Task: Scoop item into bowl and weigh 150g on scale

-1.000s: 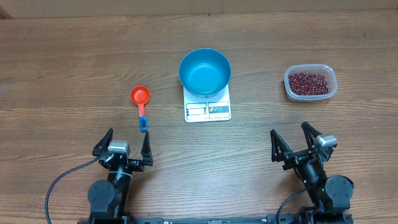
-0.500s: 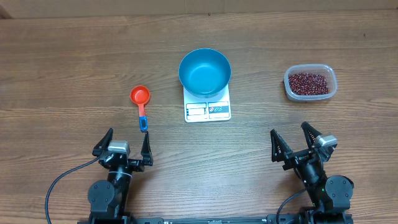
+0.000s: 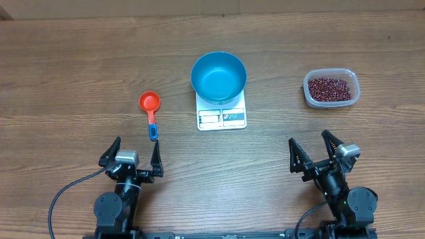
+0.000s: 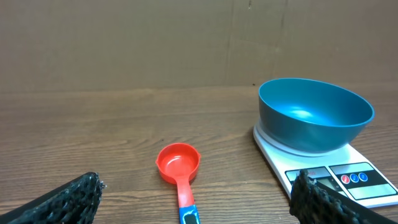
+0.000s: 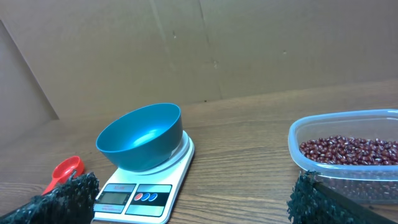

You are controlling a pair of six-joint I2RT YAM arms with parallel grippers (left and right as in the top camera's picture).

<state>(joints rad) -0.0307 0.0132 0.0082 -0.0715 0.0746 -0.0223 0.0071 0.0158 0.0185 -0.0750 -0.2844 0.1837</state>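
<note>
Table (image 3: pixel 80 60) of brown wood all around me, and a plain brown wall behind it in both wrist views. Just ahead of my left gripper (image 3: pixel 137 142) lies the scoop (image 3: pixel 152 116), blue handle end nearest my fingers (image 4: pixel 62 202), red cup farther out, mouth up. Ahead and to the right of that gripper stands the scale (image 3: pixel 222 117), display edge facing me. It sits about midway between my two grippers and farther out, so it lies right across the line from the scoop to the beans (image 3: pixel 330 87).

Now my pose. Both arms are tucked in at the near edge, wrists low, both grippers pointing out over the table. The left gripper's jaws are spread wide with nothing between them; in its wrist view the two black fingertips frame the scoop and the scale's near corner. My right gripper (image 3: pixel 308 137) is spread just as wide and holds nothing.

On to the containers. The bowl (image 3: pixel 218 76) sits upright on the scale's platform, covering its far part and leaving the display panel showing. It's blue and smooth inside, with bare bottom showing. The beans are all in the clear container (image 3: pixel 309 93), ahead of my right gripper and a touch to its right, well apart from the scale. They form a dark red layer that stays below the rim. From the right wrist the container looms near on the right and the bowl stands off to the left.
</note>
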